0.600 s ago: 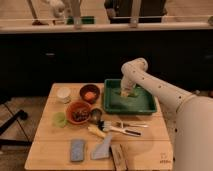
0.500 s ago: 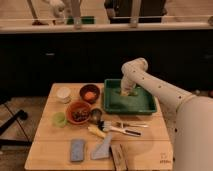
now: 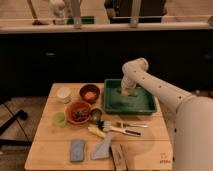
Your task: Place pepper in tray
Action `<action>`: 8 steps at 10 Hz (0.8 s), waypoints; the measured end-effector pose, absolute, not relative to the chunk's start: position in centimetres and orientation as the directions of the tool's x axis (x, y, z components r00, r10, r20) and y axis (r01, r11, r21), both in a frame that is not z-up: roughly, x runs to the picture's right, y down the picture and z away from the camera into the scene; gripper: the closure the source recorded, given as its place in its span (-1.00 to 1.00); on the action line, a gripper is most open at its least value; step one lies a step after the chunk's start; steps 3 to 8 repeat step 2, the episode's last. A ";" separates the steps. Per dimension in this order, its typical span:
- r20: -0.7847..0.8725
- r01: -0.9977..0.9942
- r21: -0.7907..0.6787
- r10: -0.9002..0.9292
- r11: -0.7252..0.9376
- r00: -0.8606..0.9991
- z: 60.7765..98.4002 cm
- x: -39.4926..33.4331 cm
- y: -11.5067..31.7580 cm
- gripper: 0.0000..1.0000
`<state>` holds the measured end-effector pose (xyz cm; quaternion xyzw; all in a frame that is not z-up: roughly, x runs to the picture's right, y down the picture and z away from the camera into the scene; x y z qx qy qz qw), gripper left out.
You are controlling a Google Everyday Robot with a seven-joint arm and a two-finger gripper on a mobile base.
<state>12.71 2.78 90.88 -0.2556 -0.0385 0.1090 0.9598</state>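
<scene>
The green tray (image 3: 142, 106) sits at the back right of the wooden table. My white arm reaches down from the right into the tray, and my gripper (image 3: 126, 93) is low over the tray's back middle. A pale greenish thing at the gripper's tip may be the pepper, but I cannot make it out as a separate object.
On the wooden table (image 3: 55, 145): a white cup (image 3: 63, 94), a brown bowl with something orange (image 3: 90, 93), a red-brown bowl (image 3: 78, 112), a light green cup (image 3: 60, 119), a small metal cup (image 3: 95, 115), utensils (image 3: 122, 129), a blue sponge (image 3: 77, 150), a grey spatula (image 3: 103, 148) and a brown block (image 3: 118, 157).
</scene>
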 end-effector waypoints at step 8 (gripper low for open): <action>0.021 -0.189 -0.500 0.230 0.845 0.973 90.9 12.7 2.8 -0.10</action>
